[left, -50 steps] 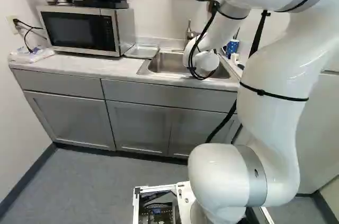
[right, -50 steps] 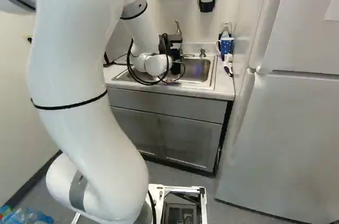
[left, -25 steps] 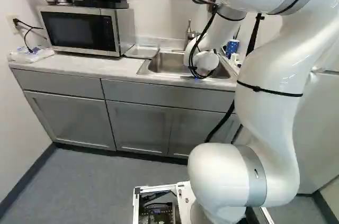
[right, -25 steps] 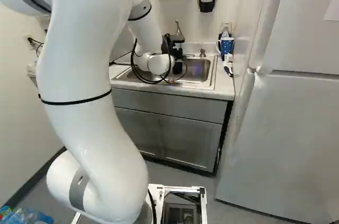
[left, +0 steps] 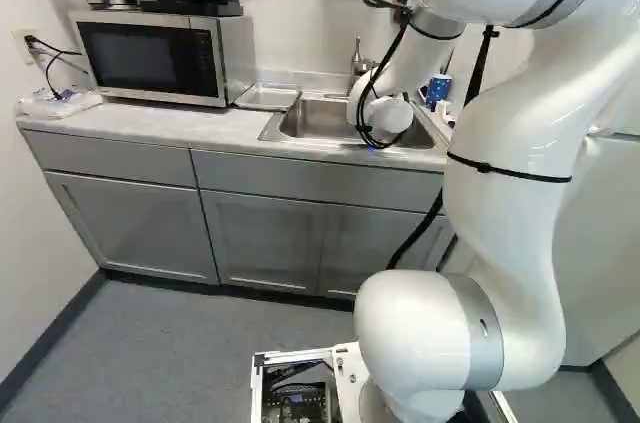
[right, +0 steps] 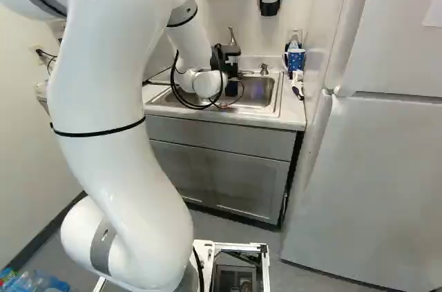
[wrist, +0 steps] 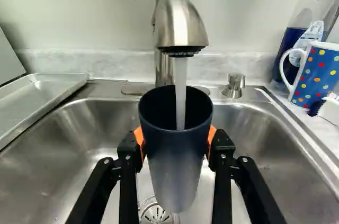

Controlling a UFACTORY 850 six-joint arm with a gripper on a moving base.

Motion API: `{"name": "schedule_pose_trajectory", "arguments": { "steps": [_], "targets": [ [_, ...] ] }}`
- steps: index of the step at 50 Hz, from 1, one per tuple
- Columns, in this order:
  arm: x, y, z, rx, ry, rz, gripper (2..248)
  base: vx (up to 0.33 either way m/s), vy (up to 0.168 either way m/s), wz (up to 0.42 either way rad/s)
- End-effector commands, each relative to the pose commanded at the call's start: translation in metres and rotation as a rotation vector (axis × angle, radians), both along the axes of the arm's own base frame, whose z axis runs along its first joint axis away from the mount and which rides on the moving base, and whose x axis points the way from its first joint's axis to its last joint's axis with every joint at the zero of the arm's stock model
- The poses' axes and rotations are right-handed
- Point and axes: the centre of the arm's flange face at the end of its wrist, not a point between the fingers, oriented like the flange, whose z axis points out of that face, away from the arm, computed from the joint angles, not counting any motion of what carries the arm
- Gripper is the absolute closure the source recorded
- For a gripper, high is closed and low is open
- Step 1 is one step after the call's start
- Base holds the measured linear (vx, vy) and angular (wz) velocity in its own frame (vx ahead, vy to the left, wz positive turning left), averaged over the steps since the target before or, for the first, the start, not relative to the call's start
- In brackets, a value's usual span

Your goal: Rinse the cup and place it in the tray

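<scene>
In the right base view my gripper (right: 231, 64) is over the sink (right: 266, 92), partly hidden by the wrist and cables. The wrist view shows the gripper (wrist: 176, 142) shut on a dark blue cup (wrist: 177, 168) that fades to grey at its base, an orange pad pressed against each side. The cup is upright above the drain (wrist: 154, 214), its mouth under the faucet (wrist: 181, 23). A stream of water (wrist: 180, 94) runs from the faucet into it. The metal tray (wrist: 39, 94) lies on the counter beside the sink, also seen as the tray (left: 268, 96) near the microwave.
A dotted blue mug (wrist: 317, 75), a clear bottle (wrist: 304, 33) and a brush (wrist: 327, 108) stand or lie beside the sink, opposite the tray. A soap pump (wrist: 233, 85) is behind the basin. The microwave (left: 150, 58) carries a coffee maker; a fridge (right: 373, 168) stands to the right.
Compared with a second ago, the arm has shifted slightly to the right in the right base view, carrying the gripper with it. Over the last half second it has barely moved. The base has stayed put.
</scene>
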Motion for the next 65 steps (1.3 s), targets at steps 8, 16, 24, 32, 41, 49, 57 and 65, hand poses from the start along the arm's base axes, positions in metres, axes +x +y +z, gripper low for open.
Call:
{"name": "schedule_pose_trajectory", "arguments": {
  "steps": [8,16,24,32,41,49,57,65],
  "targets": [
    [0.0,0.0,0.0,0.0,0.0,0.0,125,0.0,0.0,0.0],
    [0.0,0.0,0.0,0.0,0.0,0.0,125,0.0,0.0,0.0],
    [0.0,0.0,0.0,0.0,0.0,0.0,125,0.0,0.0,0.0],
    [0.0,0.0,0.0,0.0,0.0,0.0,125,0.0,0.0,0.0],
    [0.0,0.0,0.0,0.0,0.0,0.0,125,0.0,0.0,0.0],
    [0.0,0.0,0.0,0.0,0.0,0.0,125,0.0,0.0,0.0],
    [0.0,0.0,0.0,0.0,0.0,0.0,125,0.0,0.0,0.0],
    [0.0,0.0,0.0,0.0,0.0,0.0,125,0.0,0.0,0.0]
  ]
}}
